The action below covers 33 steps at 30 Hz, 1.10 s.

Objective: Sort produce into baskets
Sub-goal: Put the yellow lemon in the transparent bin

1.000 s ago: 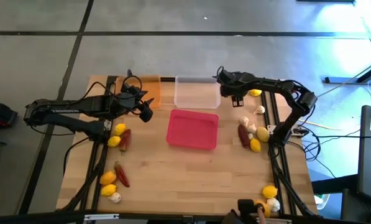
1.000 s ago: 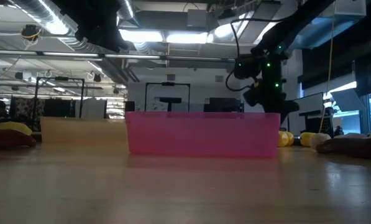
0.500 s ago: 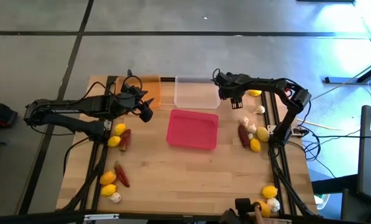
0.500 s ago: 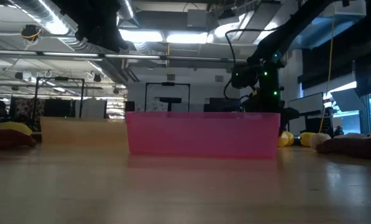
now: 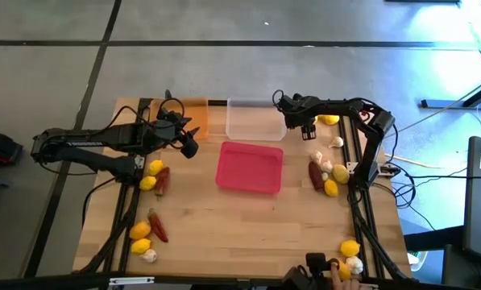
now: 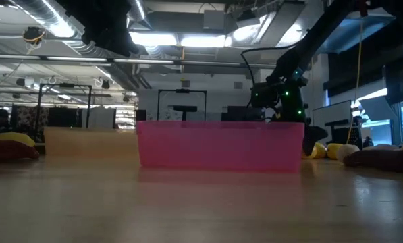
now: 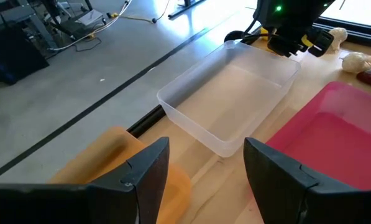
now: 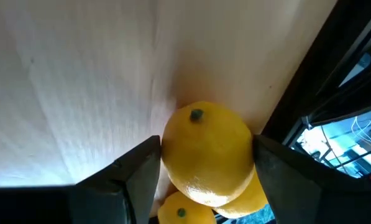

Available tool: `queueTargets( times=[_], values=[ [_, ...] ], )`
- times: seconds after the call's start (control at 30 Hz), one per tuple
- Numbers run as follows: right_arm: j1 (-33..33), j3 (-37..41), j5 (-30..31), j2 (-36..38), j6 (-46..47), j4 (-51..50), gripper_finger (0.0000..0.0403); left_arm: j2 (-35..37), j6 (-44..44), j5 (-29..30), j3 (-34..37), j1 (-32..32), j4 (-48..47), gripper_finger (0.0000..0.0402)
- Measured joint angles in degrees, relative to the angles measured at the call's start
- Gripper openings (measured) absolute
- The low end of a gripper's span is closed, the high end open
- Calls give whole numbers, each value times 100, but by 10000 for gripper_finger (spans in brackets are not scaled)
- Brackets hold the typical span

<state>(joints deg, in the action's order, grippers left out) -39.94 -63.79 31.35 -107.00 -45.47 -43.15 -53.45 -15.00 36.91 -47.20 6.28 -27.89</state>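
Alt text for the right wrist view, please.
A yellow lemon fills the gap between the two dark fingers of the right gripper, over the pale wooden table. Part of a second lemon shows beside it.

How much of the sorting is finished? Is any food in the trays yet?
Nothing looks sorted yet: the orange tray, clear tray and pink tray show nothing inside. In hand: nothing yet; the right gripper is closing around a lemon beside the clear tray. The left gripper hovers open near the orange tray. Left to do: the produce heaps on both table sides.
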Motion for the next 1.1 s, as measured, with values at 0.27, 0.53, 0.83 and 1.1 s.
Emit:
queueTargets(
  times=[0.27, 0.53, 0.83, 1.1],
  values=[
    [-22, -2, -31, 2, -4, 71, 171, 0, -1, 0, 0, 0, 2, 203],
    [-20, -4, -185, 85, 12, 109, 146, 0, -27, 2, 0, 1, 2, 203],
    [-13, 4, -595, 944, 227, 124, 147, 0, -26, 1, 0, 0, 2, 203],
    [-13, 4, -1214, 1874, 636, 534, 148, 0, -26, 2, 0, 0, 4, 203]
  ],
)
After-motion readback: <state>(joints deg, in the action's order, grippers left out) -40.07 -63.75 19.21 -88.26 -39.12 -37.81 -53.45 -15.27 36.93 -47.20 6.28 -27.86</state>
